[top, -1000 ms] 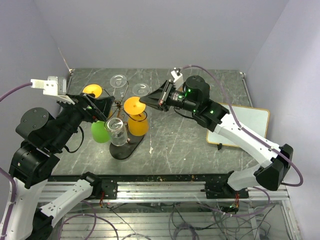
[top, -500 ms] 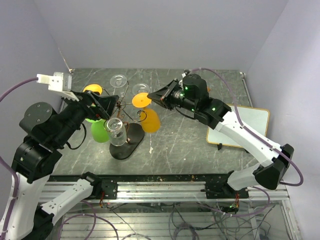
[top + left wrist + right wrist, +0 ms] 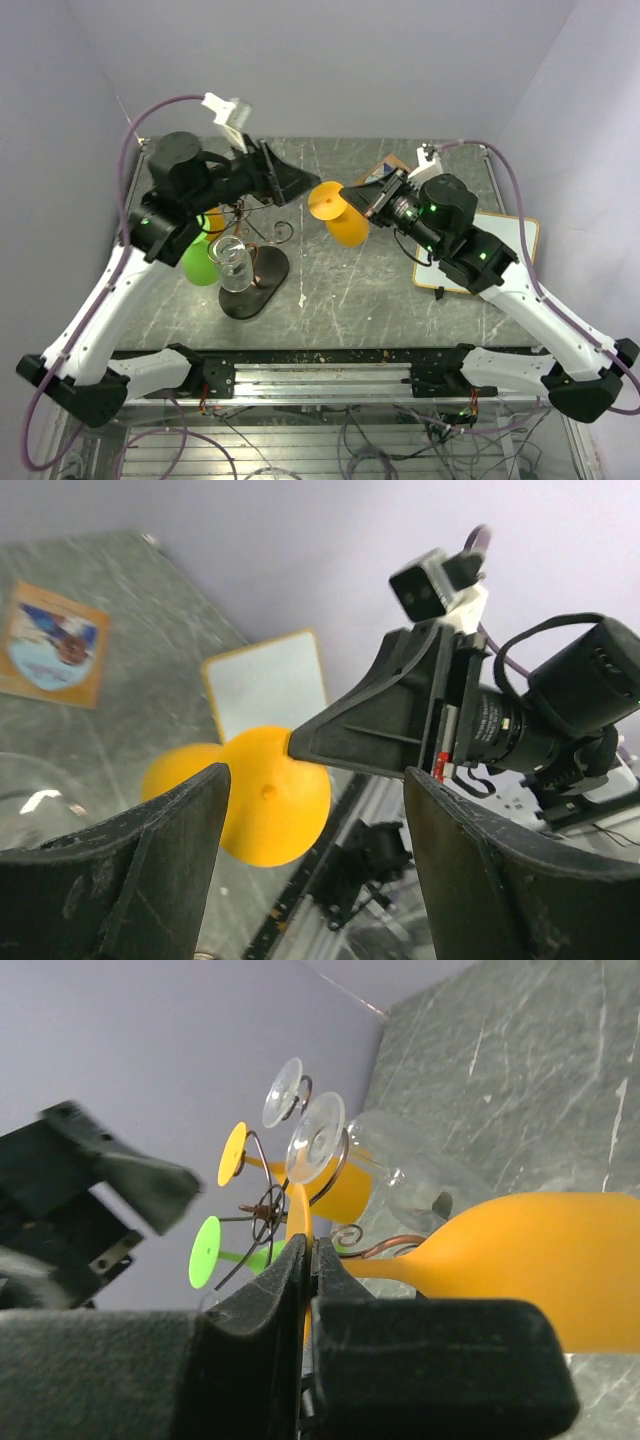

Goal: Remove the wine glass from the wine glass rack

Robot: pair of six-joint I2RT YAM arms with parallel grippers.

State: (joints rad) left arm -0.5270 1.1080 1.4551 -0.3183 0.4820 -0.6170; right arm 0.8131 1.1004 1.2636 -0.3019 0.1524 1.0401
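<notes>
- Now the orange wine glass [image 3: 340, 215] is off the wine glass rack [image 3: 270, 278], to its right (earlier against it).
- Right gripper [image 3: 372, 198] pinches its foot.
- Left gripper [image 3: 298, 183], wide and empty, rose behind the rack.

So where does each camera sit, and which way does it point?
Top: above and behind the arms, looking down on table and rack; both arms show.
Left wrist: on the left arm, facing the right gripper and its orange glass; own open fingers frame it.
Right wrist: on the right arm, facing the rack; own shut fingers pinch the glass.
Shared: all show the orange glass.
</notes>
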